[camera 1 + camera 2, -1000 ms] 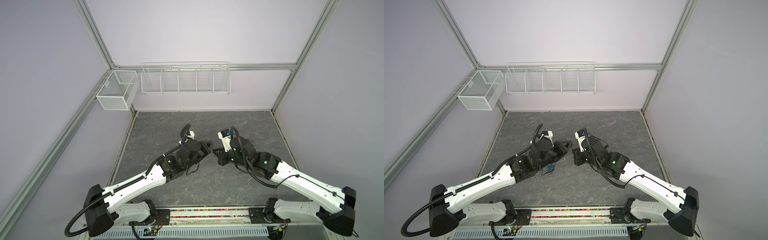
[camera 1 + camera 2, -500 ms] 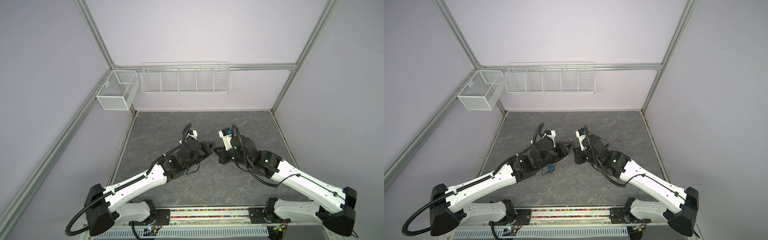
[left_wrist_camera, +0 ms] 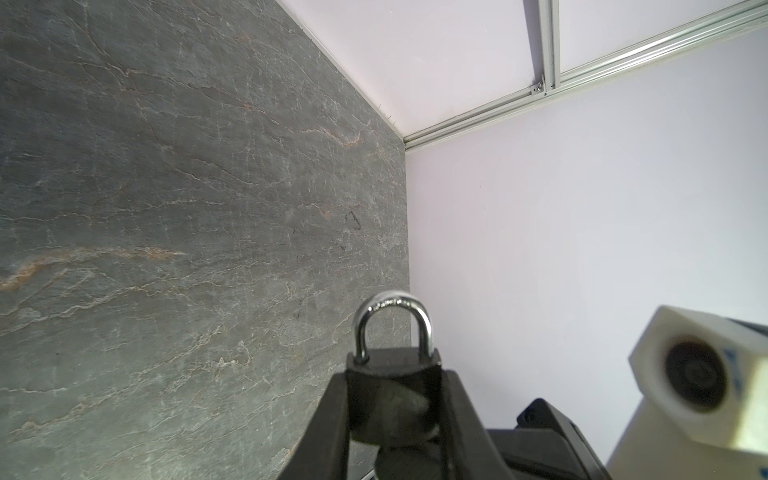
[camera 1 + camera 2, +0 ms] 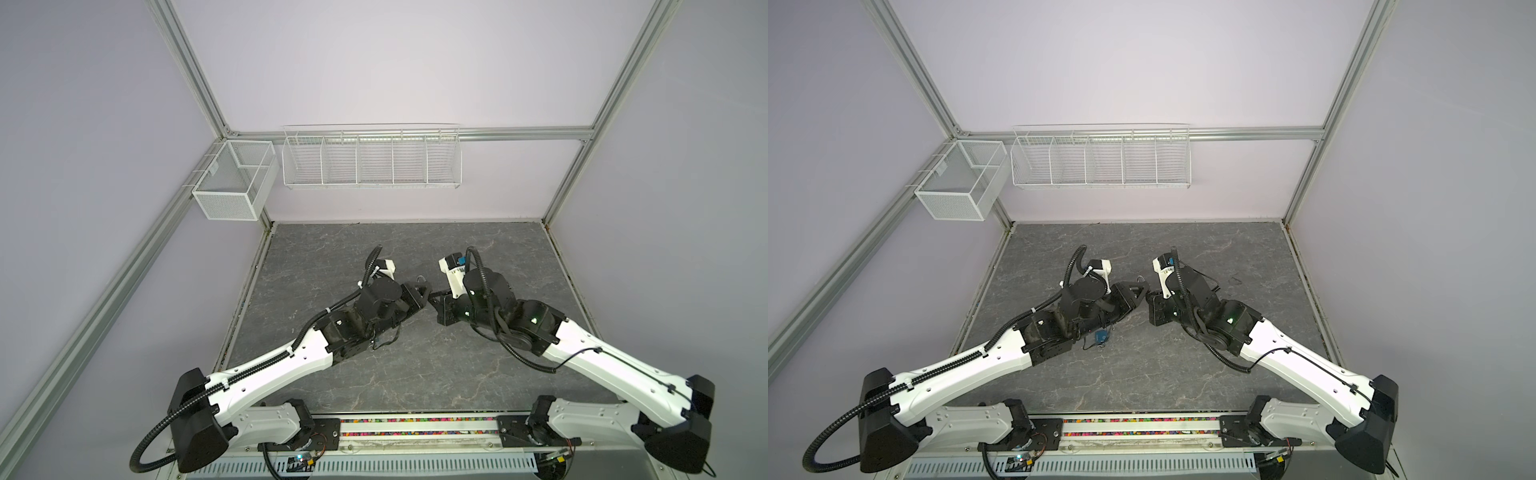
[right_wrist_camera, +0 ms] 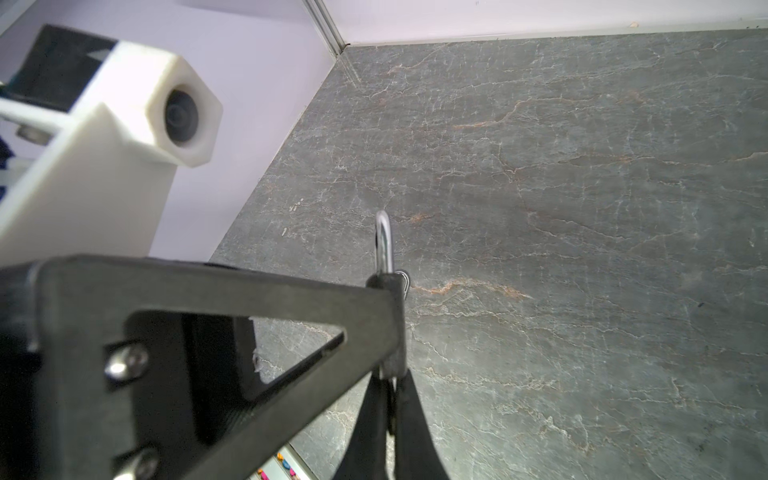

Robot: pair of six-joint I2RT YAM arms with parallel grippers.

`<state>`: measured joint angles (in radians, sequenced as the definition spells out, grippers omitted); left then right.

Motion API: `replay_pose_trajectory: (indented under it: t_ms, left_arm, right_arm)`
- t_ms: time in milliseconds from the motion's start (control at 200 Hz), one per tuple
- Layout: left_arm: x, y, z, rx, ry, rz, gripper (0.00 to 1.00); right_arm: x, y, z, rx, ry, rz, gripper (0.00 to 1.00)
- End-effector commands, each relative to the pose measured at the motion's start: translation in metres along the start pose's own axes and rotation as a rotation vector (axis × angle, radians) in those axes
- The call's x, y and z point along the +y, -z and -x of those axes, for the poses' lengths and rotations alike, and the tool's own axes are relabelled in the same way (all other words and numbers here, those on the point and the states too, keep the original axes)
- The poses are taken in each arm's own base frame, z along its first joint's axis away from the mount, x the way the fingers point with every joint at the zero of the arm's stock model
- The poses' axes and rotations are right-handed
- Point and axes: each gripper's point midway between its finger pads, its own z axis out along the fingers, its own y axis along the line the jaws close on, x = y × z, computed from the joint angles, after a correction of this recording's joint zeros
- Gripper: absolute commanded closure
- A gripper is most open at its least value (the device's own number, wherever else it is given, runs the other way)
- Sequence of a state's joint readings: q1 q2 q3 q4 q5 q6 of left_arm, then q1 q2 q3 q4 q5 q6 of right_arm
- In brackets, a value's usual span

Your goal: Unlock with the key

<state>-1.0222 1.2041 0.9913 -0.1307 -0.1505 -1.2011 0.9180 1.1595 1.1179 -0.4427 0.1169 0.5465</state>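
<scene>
Two arms met over the middle of the bench [image 4: 415,374], gripper to gripper. The left gripper [image 4: 420,297] was clamped, partly closed, on the one padlock [image 3: 392,376], a finger against each side of its black body, its single silver shackle [image 3: 392,307] seated at both ends and pointing away from the wrist. The right gripper [image 5: 390,388] was pinched fully closed right at the padlock's base (a key there could not be made out). One small blue item [image 4: 1100,336] showed beneath the left arm. Two wire baskets hung on the walls: one mesh bin [image 4: 232,183] and one five-bay rack [image 4: 370,166].
</scene>
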Motion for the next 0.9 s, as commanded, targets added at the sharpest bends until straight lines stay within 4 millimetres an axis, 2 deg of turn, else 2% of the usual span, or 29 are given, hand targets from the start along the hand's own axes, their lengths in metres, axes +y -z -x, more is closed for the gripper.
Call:
replay_pose_trajectory:
  t_ms: [0,475,900]
  left_arm:
    - [-0.027,0.011,-0.008,0.038,-0.006,-0.112,0.87]
    - [-0.04,0.021,-0.003,0.031,-0.035,-0.232,0.88]
    - [-0.05,0.028,-0.009,0.07,-0.078,-0.292,0.88]
  right_arm:
    - [0.029,0.007,0.025,-0.079,-0.054,0.149,0.94]
    - [0.07,0.038,0.045,-0.124,-0.15,0.463,0.94]
    - [0.083,0.062,0.063,-0.178,-0.178,0.581,0.94]
